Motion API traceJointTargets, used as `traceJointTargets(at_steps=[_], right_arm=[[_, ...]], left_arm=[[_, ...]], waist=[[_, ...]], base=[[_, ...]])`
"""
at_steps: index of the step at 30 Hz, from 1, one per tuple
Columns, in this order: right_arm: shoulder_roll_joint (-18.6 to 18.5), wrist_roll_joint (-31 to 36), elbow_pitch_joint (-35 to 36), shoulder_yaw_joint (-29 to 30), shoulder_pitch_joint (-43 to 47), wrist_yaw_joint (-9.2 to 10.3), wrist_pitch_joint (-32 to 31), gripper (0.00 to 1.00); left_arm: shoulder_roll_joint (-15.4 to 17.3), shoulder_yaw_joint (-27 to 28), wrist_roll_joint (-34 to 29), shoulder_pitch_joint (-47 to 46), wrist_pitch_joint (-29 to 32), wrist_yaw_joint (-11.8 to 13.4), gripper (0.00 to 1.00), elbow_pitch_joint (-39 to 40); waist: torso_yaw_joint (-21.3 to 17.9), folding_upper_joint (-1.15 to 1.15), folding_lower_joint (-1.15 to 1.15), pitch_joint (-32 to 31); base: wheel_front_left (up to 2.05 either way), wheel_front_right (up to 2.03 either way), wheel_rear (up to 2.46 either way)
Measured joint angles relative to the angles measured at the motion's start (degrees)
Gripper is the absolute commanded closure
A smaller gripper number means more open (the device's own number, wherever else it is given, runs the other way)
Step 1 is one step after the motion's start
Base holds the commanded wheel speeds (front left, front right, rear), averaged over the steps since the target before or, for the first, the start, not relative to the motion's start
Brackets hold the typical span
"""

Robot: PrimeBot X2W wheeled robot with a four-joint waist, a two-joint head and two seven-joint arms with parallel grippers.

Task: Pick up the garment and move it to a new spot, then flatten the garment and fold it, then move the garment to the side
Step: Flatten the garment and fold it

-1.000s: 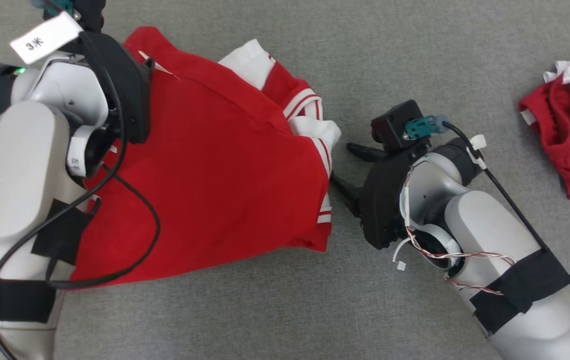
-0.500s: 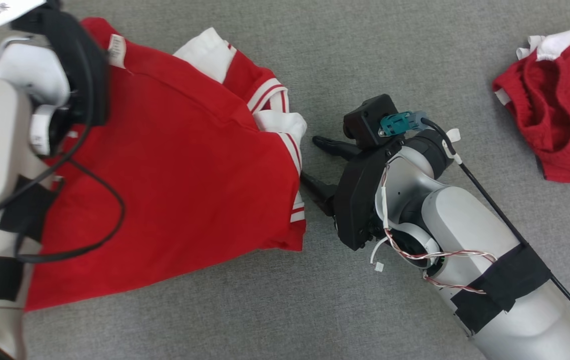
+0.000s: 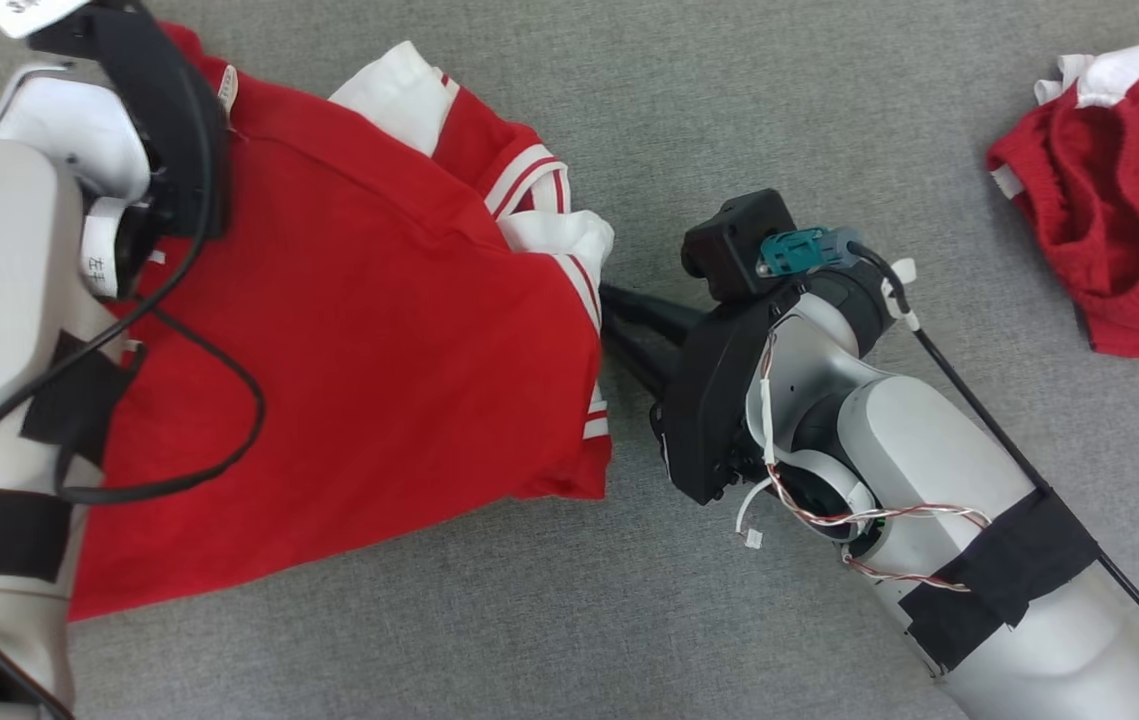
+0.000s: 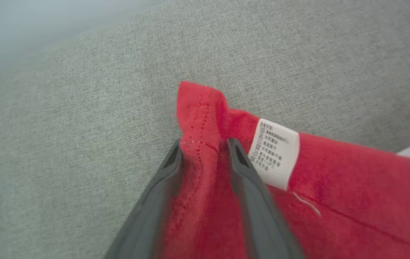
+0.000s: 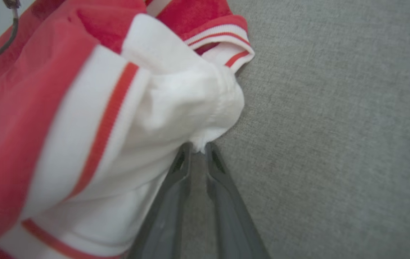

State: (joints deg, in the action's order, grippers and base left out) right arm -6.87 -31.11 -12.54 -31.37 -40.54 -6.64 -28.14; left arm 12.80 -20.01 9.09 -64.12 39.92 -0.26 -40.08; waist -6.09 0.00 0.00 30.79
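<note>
Garment (image 3: 379,350), red with white striped cuffs, lay rumpled on the grey cloth worktop (image 3: 729,120) between the two arms, its body spread toward the robot's left and its sleeves bunched at the far right edge. Left gripper (image 4: 205,151) stood at a stitched hem corner beside the white care label (image 4: 275,158), one finger on each side of a raised fold, with red cloth filling the gap. It had not yet bitten but merely straddled the fold, the fingers still closing. Right gripper (image 5: 198,149) lay low along the worktop at the opposite edge, its jaws narrowed to a slit with a tuft of the white cuff (image 5: 176,97) caught between the tips. Placement judged deliberate: two holds at opposite edges would let the cloth hang open when lifted instead of balling up, and a doubled hem and a thick cuff both give firmer purchase than a single layer. Step judged as securing the pick-up, with carrying, flattening and folding not yet done. Risk noted: the cuff hold looked shallow and might slip. Second red piece (image 3: 1119,200) lay crumpled well apart at the far right, untouched. Black cable (image 3: 229,400) from the left arm draped over the garment.
</note>
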Motion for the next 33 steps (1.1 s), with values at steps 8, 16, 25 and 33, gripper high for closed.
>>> traceJointTargets(at_steps=[8,16,25,33], right_arm=[[-0.5,-0.1,-0.1,-0.2,0.0,-0.42,2.1,1.00],[-2.1,-0.2,-0.2,-0.2,0.4,-0.43,2.5,0.00],[-3.3,-2.5,1.4,-0.1,1.3,-0.49,3.0,0.00],[-3.0,-8.0,4.9,-6.5,-2.2,-0.49,5.0,1.00]], left_arm=[[-1.5,-1.2,0.0,-1.0,-2.3,-0.6,1.00,-2.2],[-2.1,-1.4,0.0,-0.9,-3.7,-0.6,1.00,-3.7],[-2.7,-1.5,0.1,-0.8,-4.7,-0.8,1.00,-5.4],[-4.2,-1.7,0.5,-1.2,-6.7,-1.2,1.00,-7.2]], waist=[[1.1,0.00,0.00,-0.6],[1.8,0.00,0.00,-1.8],[2.1,0.00,0.00,-2.2],[3.8,0.00,0.00,-1.2]], base=[[0.00,0.00,0.00],[0.00,0.00,0.00],[0.00,0.00,0.00],[0.00,0.00,0.00]])
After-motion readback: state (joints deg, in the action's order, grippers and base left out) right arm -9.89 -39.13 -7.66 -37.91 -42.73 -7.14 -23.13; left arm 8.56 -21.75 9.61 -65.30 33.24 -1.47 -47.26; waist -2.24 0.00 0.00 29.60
